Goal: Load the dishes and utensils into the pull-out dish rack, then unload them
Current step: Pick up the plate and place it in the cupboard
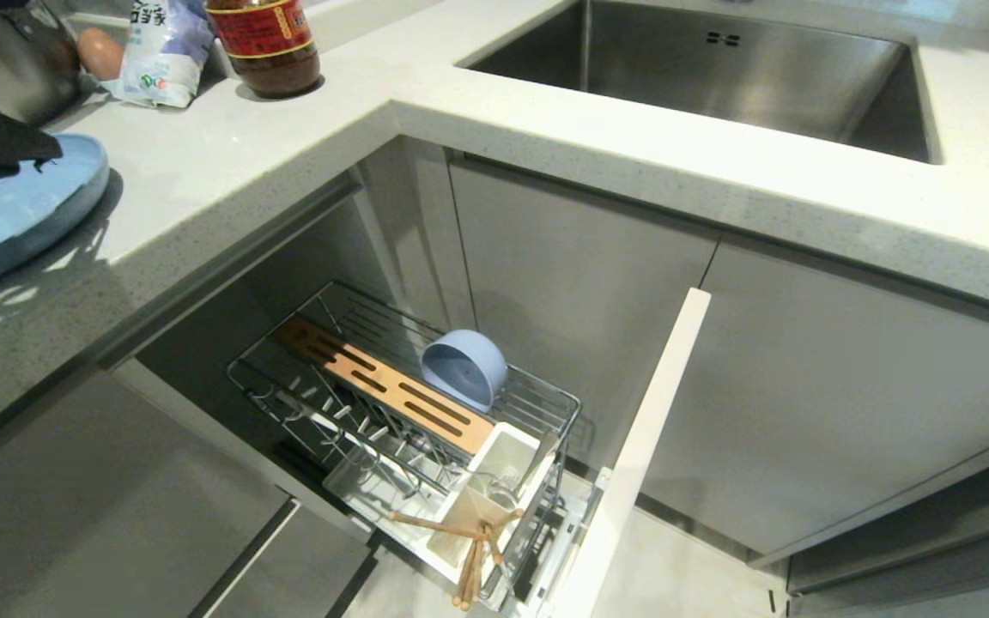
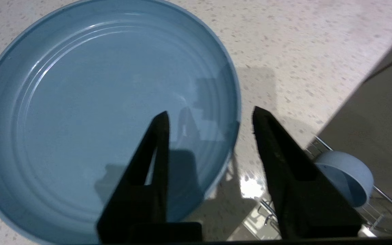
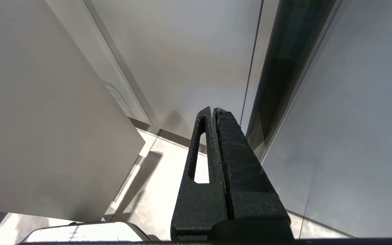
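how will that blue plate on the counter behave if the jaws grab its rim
The plate looks rigid, so it probably won't flex. Its smooth surface shows reflections, so it may slip in a rim pinch. Being wide and shallow, it would likely droop from a one-edge hold.

Pale blue plate [image 2: 80,112] with faint ringed ridges, sitting on a white worktop [image 1: 306,146] flecked with tiny grey-brown specks, and the left gripper [image 2: 209,115] over it is plain matte black. Down below, a matching pale blue bowl [image 1: 464,367] in the chrome wire rack [image 1: 348,395], with its light-wood strip [image 1: 383,384], white cup [image 1: 494,481] and tan wooden chopsticks [image 1: 469,549]. Steel-grey sink [image 1: 718,69], pale grey cabinet doors [image 1: 580,283], and a dark brown jar [image 1: 264,43] with a red-and-yellow label.
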